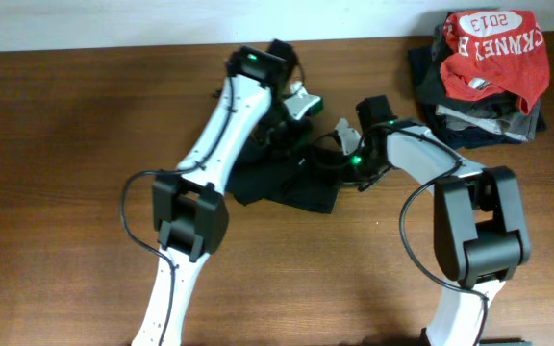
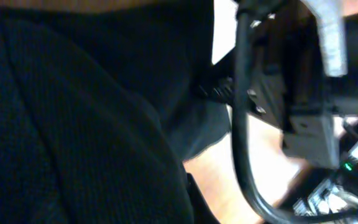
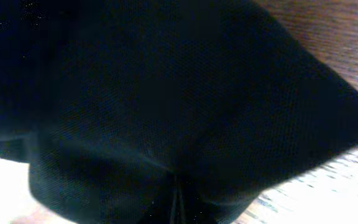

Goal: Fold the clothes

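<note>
Black shirt [image 3: 166,93] fabric is filling both wrist views, hiding the left jaws and right jaws, so spread or pinching cannot be told. Overhead, it is lying bunched on the surface [image 1: 65,144] beneath the left arm [image 1: 224,125] and right arm [image 1: 421,154], both reaching down onto it. Red shirt [image 1: 496,48] is topping folded garments [image 1: 479,123] well apart at the far right corner; black cable [image 2: 238,124] is crossing the left wrist view.

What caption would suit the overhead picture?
Left arm and right arm meet over a crumpled black shirt; a red-topped clothes pile sits apart.
</note>
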Controlling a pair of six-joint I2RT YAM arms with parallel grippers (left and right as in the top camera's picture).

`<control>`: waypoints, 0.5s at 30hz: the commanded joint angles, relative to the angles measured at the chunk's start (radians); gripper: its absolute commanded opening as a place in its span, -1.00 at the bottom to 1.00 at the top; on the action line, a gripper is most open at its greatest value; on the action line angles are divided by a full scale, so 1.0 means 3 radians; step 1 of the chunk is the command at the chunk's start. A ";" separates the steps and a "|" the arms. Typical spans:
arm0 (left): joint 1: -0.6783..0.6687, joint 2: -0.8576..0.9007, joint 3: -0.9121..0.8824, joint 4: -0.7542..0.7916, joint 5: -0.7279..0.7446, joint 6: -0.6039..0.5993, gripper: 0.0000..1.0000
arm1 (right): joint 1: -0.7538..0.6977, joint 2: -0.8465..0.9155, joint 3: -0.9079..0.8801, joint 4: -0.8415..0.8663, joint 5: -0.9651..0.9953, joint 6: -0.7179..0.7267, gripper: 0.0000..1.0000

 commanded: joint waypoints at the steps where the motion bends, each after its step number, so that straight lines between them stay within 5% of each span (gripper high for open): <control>1: -0.0088 -0.0004 0.0065 0.0155 -0.0314 -0.0387 -0.99 | -0.0217 -0.0186 0.0042 0.0001 -0.0375 0.0100 -0.92; 15: -0.0234 0.0003 0.0064 0.0779 -0.0312 -0.0500 -0.99 | -0.1371 -0.1787 0.0341 -0.0033 -0.0599 0.0399 -0.93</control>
